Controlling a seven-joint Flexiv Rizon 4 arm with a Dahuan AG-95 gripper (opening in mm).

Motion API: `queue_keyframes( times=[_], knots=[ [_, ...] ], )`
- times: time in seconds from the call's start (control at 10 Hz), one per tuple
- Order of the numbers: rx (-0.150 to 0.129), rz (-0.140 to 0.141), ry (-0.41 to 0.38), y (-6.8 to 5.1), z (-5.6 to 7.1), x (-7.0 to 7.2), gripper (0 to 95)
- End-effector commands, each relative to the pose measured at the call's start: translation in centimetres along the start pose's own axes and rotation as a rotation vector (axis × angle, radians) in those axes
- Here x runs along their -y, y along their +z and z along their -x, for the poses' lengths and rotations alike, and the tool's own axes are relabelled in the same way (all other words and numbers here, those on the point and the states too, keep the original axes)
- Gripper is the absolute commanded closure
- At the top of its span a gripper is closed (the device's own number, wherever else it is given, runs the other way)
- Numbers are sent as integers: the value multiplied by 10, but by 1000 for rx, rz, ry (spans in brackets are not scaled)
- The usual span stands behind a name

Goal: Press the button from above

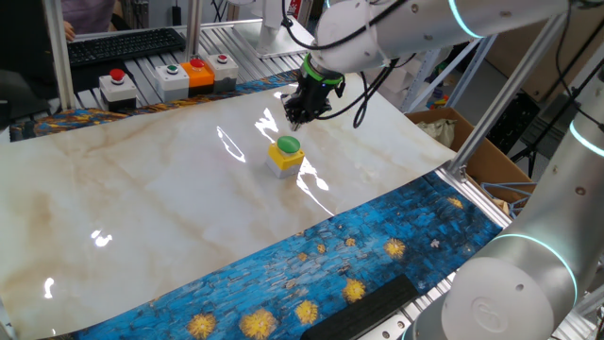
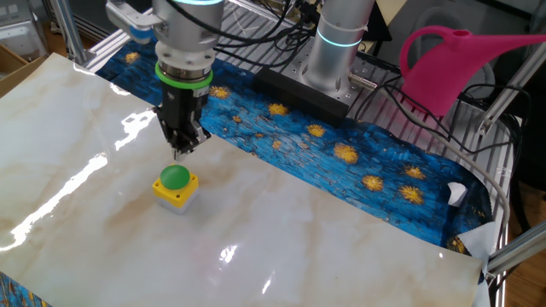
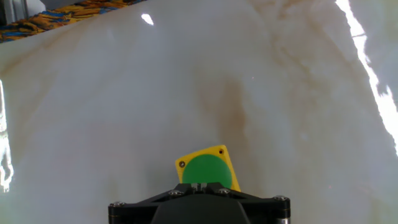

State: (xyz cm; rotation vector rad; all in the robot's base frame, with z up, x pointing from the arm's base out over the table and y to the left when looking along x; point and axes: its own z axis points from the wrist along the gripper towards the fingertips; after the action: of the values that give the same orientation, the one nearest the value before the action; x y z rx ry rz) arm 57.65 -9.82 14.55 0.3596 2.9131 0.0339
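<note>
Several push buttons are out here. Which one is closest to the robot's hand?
The green-domed button on the yellow cube, alone on the marble just below the gripper. The others sit in a row at the far edge.

button (image 1: 286, 155) on table (image 1: 142, 208), pincer (image 1: 295, 121) above

button (image 1: 286, 154): green dome, yellow housing, centre frame. tabletop (image 1: 142, 208): cream marble pattern with tan veining, white glare streaks. cloth (image 1: 377, 255) along lower right edge: blue swirls with yellow-orange starbursts. gripper (image 1: 300, 115): black, green ring above it; arm white with cyan glowing bands. upper left: grey boxes (image 1: 119, 87) with red and green buttons, one orange box (image 1: 198, 71), black keyboard (image 1: 123, 44). other fixed view, upper right: pink watering can (image 2: 444, 64). right edge: brown cardboard box (image 1: 472, 142).
</note>
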Motion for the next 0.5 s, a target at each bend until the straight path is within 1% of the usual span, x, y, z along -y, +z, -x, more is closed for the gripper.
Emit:
queue_keyframes(
  times=[0.1, 0.2, 0.3, 0.4, 0.5],
  knots=[
    [4, -8, -84, 4, 4, -1, 950],
    [13, -8, -101, 5, 4, -1, 950],
    [27, -10, -111, 7, 5, 0, 950],
    [34, -11, -116, 8, 6, 0, 950],
    [34, -11, -133, 11, 8, 3, 950]
  ],
)
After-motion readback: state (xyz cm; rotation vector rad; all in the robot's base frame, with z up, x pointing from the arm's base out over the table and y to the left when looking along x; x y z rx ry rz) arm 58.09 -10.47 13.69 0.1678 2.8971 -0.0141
